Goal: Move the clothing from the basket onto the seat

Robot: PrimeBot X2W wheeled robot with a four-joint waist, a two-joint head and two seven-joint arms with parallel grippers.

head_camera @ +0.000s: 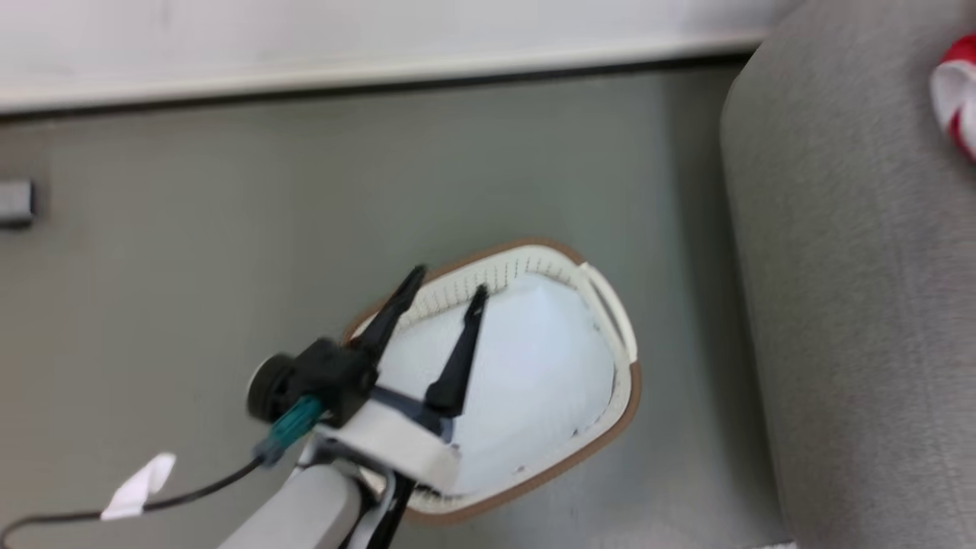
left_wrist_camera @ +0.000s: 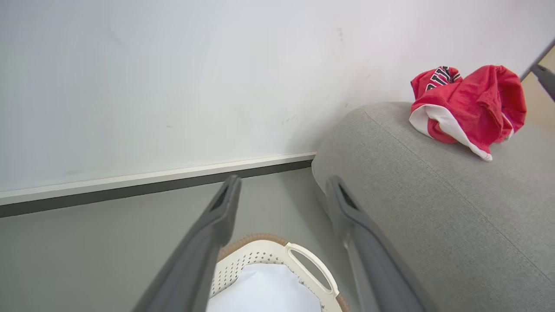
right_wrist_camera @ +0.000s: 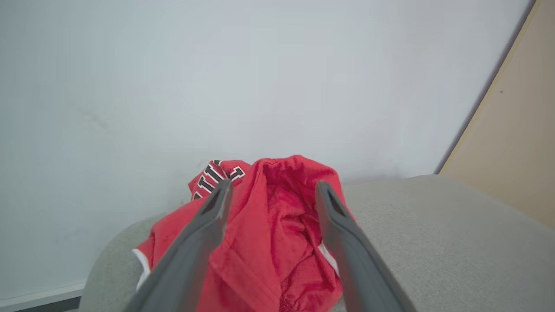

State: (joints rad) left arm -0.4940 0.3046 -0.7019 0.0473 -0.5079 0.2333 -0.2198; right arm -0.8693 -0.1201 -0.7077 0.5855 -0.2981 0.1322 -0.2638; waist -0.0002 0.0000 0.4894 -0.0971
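- My left gripper (head_camera: 449, 280): fingers spread wide, empty, poised over the 10 o'clock rim of the laundry basket (head_camera: 624, 396).
- Basket: on the floor (head_camera: 191, 267), 6 o'clock in the head view, with a plain white cloth (head_camera: 534, 366) inside.
- Red jersey (left_wrist_camera: 472, 104): crumpled on the grey sofa (head_camera: 839, 267), 2 o'clock in the head view, well apart from the basket.
- My right gripper (right_wrist_camera: 273, 185): fingers wide apart, clasping nothing, with the jersey beyond them.

Matt red mesh-cloth jersey (left_wrist_camera: 472, 104), grey woven-fabric sofa (left_wrist_camera: 433, 216), perforated cream plastic basket (head_camera: 526, 268)
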